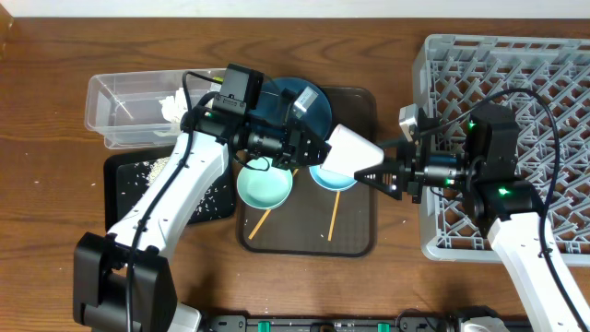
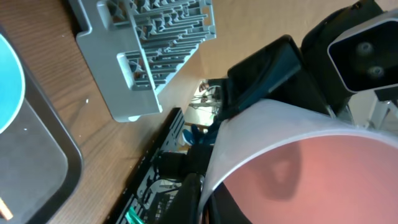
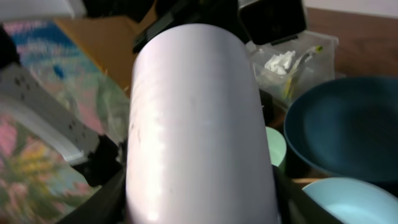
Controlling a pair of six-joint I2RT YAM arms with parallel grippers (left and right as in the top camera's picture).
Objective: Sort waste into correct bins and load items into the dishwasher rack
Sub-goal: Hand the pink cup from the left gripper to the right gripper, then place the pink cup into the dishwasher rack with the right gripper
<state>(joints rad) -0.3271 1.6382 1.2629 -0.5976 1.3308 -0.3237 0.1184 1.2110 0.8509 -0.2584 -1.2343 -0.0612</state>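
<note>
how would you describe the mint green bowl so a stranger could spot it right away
Start at the brown tray in the middle of the table, left of the big grey rack. The mint-green bowl sits on its left half. It is greener than the light blue bowl beside it and smaller than the dark blue plate behind it.

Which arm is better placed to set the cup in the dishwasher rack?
Right. The right tool flanks the cup and its arm reaches out from over the dishwasher rack; the left tool, at the cup's rim, sits farther from the rack.
</note>
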